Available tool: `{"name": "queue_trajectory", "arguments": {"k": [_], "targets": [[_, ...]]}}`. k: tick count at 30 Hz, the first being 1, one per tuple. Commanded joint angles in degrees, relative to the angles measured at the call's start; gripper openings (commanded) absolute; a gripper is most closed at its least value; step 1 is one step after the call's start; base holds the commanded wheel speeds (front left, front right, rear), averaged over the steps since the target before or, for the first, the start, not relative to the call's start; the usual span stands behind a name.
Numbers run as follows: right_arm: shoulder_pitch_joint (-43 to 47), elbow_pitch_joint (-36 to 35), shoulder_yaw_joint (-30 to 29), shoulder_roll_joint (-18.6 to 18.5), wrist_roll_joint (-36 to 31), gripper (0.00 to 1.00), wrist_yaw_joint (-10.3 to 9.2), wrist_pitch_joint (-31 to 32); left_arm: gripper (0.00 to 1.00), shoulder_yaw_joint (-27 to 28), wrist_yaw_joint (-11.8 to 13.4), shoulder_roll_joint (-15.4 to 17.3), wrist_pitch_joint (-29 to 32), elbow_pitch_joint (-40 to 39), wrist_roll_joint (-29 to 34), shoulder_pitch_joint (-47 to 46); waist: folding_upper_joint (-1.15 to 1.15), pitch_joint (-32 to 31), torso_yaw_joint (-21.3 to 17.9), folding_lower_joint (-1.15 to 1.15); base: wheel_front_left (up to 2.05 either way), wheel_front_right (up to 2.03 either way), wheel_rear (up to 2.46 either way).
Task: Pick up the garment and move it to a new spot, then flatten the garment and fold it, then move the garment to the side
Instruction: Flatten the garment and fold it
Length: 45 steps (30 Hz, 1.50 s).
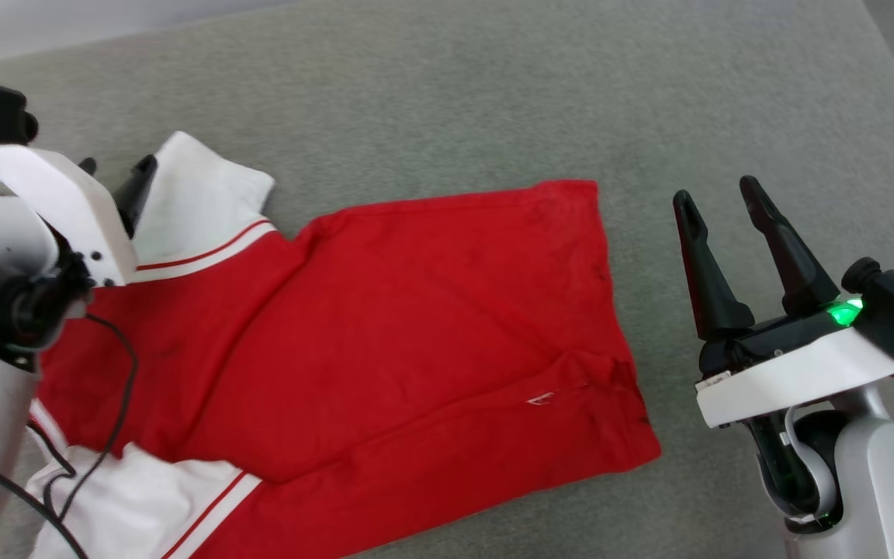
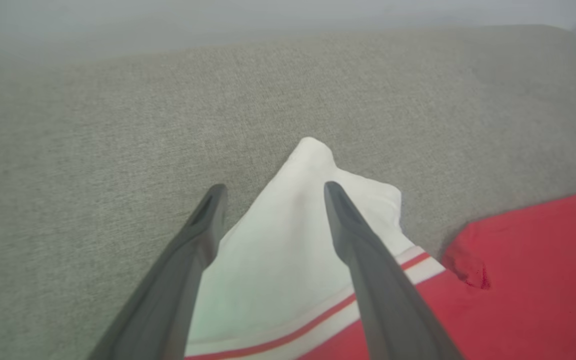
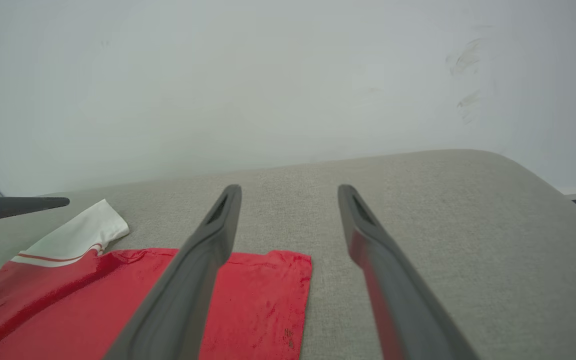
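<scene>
The red jersey-style fabric garment with white sleeves (image 1: 416, 326) lies spread on the grey woven-fabric surface (image 1: 493, 93), between the two hands. Its hem end points toward the right hand (image 1: 717, 192), which stands near it on the right, apart from the cloth and over bare surface. The left hand (image 2: 271, 192) is over the far sleeve (image 2: 278, 250). That sleeve runs between its fingers, and the sleeve's tip lies beyond the fingertips. The near sleeve (image 1: 144, 497) lies behind that hand, toward the robot. A pale wall (image 3: 268, 75) stands beyond the surface, ahead of the right hand.
</scene>
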Motion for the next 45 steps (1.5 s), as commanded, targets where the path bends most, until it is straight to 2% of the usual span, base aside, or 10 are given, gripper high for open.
{"name": "queue_trajectory", "arguments": {"k": [1, 7, 13, 15, 17, 23, 28, 33, 38, 45], "targets": [[-1.0, 0.5, 0.3, 0.4, 0.2, 1.0, -0.01, -0.7, 1.0, -0.5, -0.5, 1.3, 3.3, 1.6, -0.4, -1.9, 0.0, 3.0, -3.9, -0.01, 0.0, 0.0, 0.0], [-0.9, 2.5, 1.2, 0.7, 1.6, 1.0, 0.0, -2.7, 1.0, -1.6, -0.7, 3.8, 14.5, 6.7, -3.1, -4.5, 0.0, 4.0, -7.2, -0.01, 0.0, 0.0, 0.0], [-0.4, 3.8, 1.4, 1.0, 2.7, 1.0, 0.0, -3.7, 1.0, -3.1, 1.0, 5.1, 24.8, 10.4, -5.2, -2.9, 0.0, 5.1, -8.8, -0.01, 0.0, 0.0, 0.0], [-0.3, 4.1, 1.3, 1.0, 3.0, 1.0, 0.0, -3.7, 0.96, -3.2, 1.1, 5.2, 26.1, 10.8, -5.7, -2.3, 0.0, 5.2, -8.9, -0.01, 0.0, 0.0, 0.0], [-0.5, 4.4, 1.4, 1.1, 3.7, 1.0, 0.0, -3.6, 0.0, -3.1, 1.4, 4.7, 26.7, 11.0, -6.6, -1.7, 0.0, 5.5, -8.9, -0.01, 0.0, 0.0, 0.0], [-2.1, 6.0, 1.5, -0.1, 6.4, 1.0, 0.0, -1.8, 0.0, -2.5, 1.4, 3.5, 21.9, 10.7, -5.8, -2.0, 0.0, 5.5, -7.4, -0.01, 0.0, 0.0, 0.0], [-5.3, 10.9, 2.3, -3.4, 9.4, 1.0, 0.0, 3.0, 0.0, -1.6, 0.4, 2.2, 16.0, 9.5, -5.0, -4.4, 0.0, 4.4, -4.5, -0.01, 0.0, 0.0, 0.0], [-10.3, 17.5, 4.8, -7.4, 12.7, 1.0, 0.0, 10.2, 0.0, -2.0, -0.6, 0.4, 10.2, 7.3, -3.1, -7.2, 0.0, 3.8, -0.1, -0.01, 0.0, 0.0, 0.0], [-17.2, 23.7, 7.3, -10.7, 15.2, 1.0, 0.0, 20.2, 0.0, -3.8, -1.6, -2.4, 7.3, 3.9, -1.5, -9.2, 0.0, 4.5, 4.5, -0.01, 0.0, 0.0, 0.0], [-26.3, 32.2, 10.1, -13.4, 16.1, 1.0, 0.0, 32.1, 0.0, -5.4, -2.3, -4.3, 4.9, -0.2, -0.3, -10.7, 0.0, 5.9, 8.7, -0.01, 0.0, 0.0, 0.0]]}}
